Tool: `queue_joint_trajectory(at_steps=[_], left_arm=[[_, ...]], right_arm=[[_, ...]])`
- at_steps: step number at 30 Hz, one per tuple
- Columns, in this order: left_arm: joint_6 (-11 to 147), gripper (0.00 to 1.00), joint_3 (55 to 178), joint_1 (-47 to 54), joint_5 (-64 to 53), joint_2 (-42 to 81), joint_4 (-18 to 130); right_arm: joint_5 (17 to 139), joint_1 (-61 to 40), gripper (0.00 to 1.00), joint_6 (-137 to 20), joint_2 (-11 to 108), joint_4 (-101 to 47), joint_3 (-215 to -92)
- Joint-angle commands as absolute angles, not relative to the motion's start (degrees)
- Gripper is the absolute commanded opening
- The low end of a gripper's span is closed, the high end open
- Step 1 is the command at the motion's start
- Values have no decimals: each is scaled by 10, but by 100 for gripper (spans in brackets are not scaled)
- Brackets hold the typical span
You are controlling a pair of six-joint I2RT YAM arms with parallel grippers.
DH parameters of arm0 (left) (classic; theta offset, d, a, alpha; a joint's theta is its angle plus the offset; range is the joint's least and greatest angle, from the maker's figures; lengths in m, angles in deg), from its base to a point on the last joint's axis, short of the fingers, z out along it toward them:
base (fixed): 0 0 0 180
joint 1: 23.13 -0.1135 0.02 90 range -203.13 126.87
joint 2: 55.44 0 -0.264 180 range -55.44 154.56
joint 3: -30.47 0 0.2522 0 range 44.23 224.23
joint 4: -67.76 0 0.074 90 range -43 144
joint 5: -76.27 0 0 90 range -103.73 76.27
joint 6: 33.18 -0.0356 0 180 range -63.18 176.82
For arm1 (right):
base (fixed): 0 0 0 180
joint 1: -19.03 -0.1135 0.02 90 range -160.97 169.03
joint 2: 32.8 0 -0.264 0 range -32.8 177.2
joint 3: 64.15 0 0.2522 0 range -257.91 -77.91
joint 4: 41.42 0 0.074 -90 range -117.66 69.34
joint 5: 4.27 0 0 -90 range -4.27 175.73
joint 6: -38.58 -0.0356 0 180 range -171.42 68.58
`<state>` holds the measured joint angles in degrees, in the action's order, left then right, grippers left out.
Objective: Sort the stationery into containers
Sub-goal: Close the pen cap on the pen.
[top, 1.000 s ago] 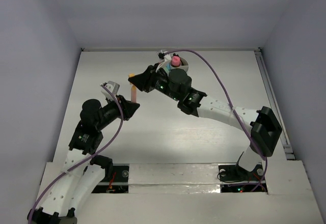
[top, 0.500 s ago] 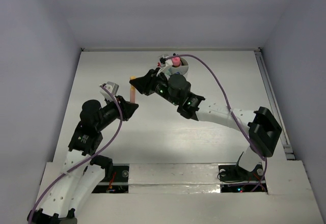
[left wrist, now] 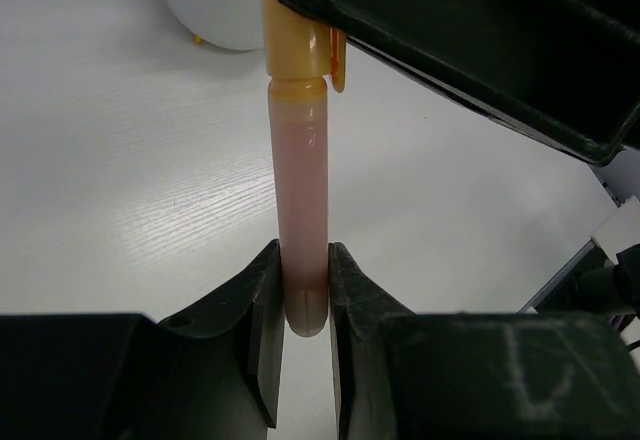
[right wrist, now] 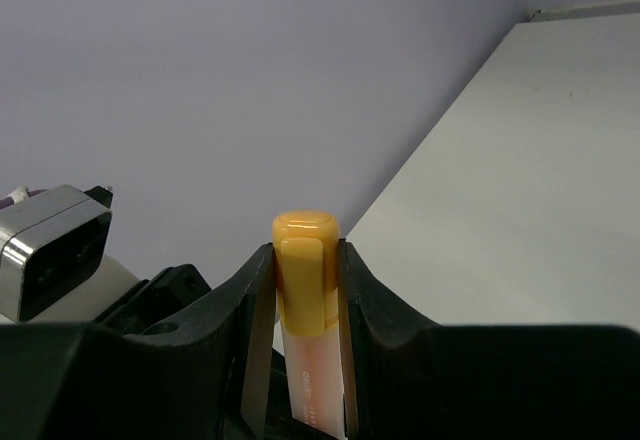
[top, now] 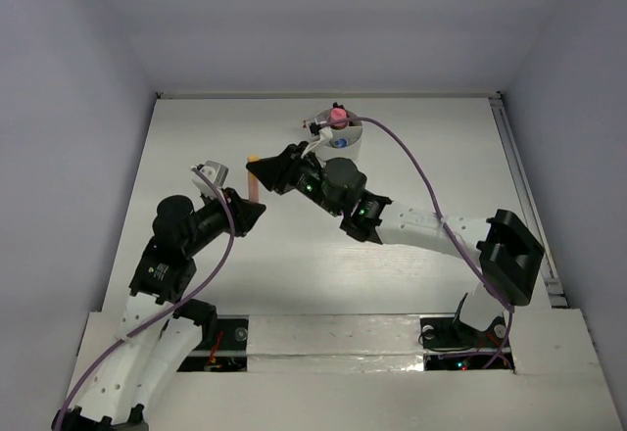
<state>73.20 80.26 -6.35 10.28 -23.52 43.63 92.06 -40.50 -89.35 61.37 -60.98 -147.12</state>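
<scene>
An orange highlighter (top: 255,182) with a yellow-orange cap (right wrist: 305,260) and a pale pink barrel (left wrist: 300,200) hangs above the table between both arms. My left gripper (top: 256,204) is shut on the barrel's rounded end (left wrist: 304,295). My right gripper (top: 258,167) is shut on the capped end (right wrist: 305,272). Behind the right arm stands the white round cup (top: 345,137), with a pink piece (top: 337,116) and a blue piece (top: 339,142) showing in it. The left wrist view catches the cup (left wrist: 215,15) at the top left with a green piece inside.
The right arm's forearm (top: 411,223) stretches across the middle of the table from the right base. A purple cable (top: 411,152) loops over it. A metal rail (top: 524,196) runs along the table's right edge.
My right gripper has drifted a little toward the near side with the highlighter still held between both grippers. The right wrist has pulled back off the cup, so more of the cup shows.
</scene>
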Motion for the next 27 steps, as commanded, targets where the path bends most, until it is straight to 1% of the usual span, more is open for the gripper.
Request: queue_joint_trajectory(at_steps=[1, 9, 13, 20, 27], left_arm=[[729, 0, 810, -73, 81, -248, 491], [729, 0, 810, -73, 76, -259, 489], [730, 0, 810, -73, 76, -260, 490], [731, 0, 809, -73, 78, -263, 490], [731, 0, 810, -73, 72, -267, 489]], right_arm=[[893, -428, 0, -931, 597, -614, -1452], [893, -435, 0, -940, 605, -588, -1434], [921, -448, 0, -911, 593, -585, -1418], [978, -483, 0, -832, 599, -526, -1439], [951, -494, 0, -861, 620, -527, -1445]])
